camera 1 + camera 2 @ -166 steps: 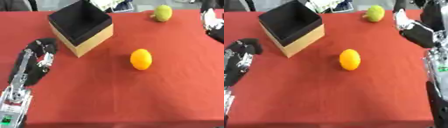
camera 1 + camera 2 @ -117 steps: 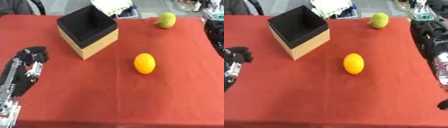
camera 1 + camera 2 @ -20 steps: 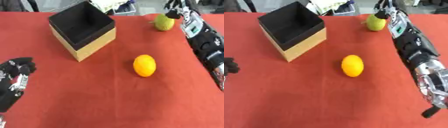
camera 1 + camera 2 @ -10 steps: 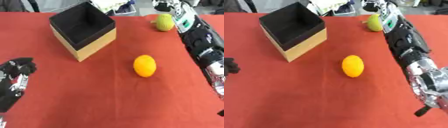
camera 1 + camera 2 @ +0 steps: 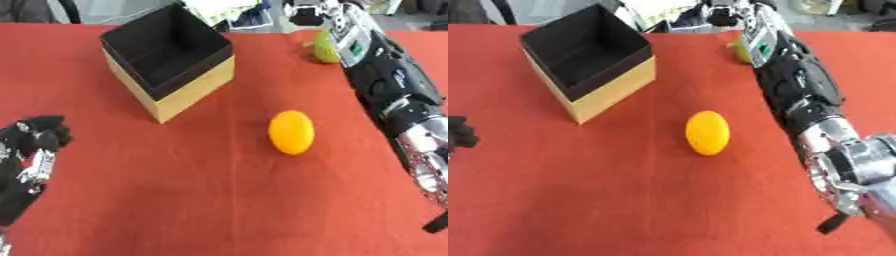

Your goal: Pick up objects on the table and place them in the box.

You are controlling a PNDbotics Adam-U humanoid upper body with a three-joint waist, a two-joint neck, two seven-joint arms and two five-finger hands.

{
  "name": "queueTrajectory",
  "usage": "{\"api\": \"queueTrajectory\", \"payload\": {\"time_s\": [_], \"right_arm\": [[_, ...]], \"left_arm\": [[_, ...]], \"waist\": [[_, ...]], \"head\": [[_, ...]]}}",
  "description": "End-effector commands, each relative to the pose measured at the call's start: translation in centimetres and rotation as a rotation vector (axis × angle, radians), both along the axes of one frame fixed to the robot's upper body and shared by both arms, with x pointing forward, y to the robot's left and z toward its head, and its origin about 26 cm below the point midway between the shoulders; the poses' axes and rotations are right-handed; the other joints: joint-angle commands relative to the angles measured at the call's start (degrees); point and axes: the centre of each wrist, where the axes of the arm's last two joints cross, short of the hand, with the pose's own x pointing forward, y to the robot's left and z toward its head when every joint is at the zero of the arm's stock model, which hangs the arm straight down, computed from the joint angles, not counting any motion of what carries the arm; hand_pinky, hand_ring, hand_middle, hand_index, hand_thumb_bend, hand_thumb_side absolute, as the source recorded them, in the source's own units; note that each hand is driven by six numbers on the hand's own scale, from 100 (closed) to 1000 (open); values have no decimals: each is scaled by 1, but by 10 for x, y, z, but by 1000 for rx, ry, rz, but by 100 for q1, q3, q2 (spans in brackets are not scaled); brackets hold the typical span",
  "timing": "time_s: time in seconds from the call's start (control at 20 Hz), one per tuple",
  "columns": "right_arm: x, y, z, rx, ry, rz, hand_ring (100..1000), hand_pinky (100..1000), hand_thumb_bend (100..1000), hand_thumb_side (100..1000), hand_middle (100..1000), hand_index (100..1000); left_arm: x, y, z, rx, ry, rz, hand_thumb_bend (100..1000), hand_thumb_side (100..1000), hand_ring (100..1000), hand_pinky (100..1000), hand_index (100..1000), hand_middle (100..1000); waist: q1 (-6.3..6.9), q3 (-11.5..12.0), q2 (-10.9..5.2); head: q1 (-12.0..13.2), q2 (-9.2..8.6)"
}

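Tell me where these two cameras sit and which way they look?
Left eye view: in the robot's head, looking down at the red table; its left robot hand rests low at the left edge.
Right eye view: beside it, same downward look; the right arm stretches toward the green fruit, its right robot hand at the far edge.
Both share the box and orange fruit.

I'm seeing a plain red tablecloth [image 5: 175, 200] w/ no pattern. The box [image 5: 171, 60] is showing tan sides and a black inside. The round fruit [image 5: 291, 131] mid-cloth is glowing orange; the far fruit [image 5: 325, 48] is looking yellow-green. Right arm [image 5: 389, 85] is showing black — silver at the lower joint, w/ a small green patch up top. Left hand [image 5: 31, 155] is showing black w/ silver bits.
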Motion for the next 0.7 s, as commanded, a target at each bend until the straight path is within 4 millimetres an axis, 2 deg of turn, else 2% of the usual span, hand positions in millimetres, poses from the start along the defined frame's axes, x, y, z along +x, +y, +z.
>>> {"api": "queueTrajectory", "payload": {"time_s": [0.05,0.4,0.6,0.65,0.7], "right_arm": [[-4,-30,7,-32,35,-117,929,836,180,255,970,970],[-3,-38,-17,-51,159,-259,948,861,238,388,989,981],[-4,-43,-25,-69,207,-298,951,869,272,391,995,986],[-5,-44,-26,-77,218,-311,951,869,274,380,995,987],[-5,-45,-28,-85,228,-322,947,867,275,322,991,988]], "left_arm": [[0,1,7,6,-25,-2,100,657,620,654,765,595],[0,1,7,7,-24,-1,100,657,619,655,765,596],[0,1,7,7,-24,0,100,658,619,655,765,596],[0,1,6,7,-24,0,100,658,619,655,765,596],[0,1,6,7,-23,0,100,659,619,655,765,596]], "waist": [[21,-8,-96],[30,-25,-98],[33,-33,-97],[35,-35,-96],[35,-39,-95]], "head": [[-25,11],[-59,-14],[-78,-28],[-84,-34],[-89,-38]]}}
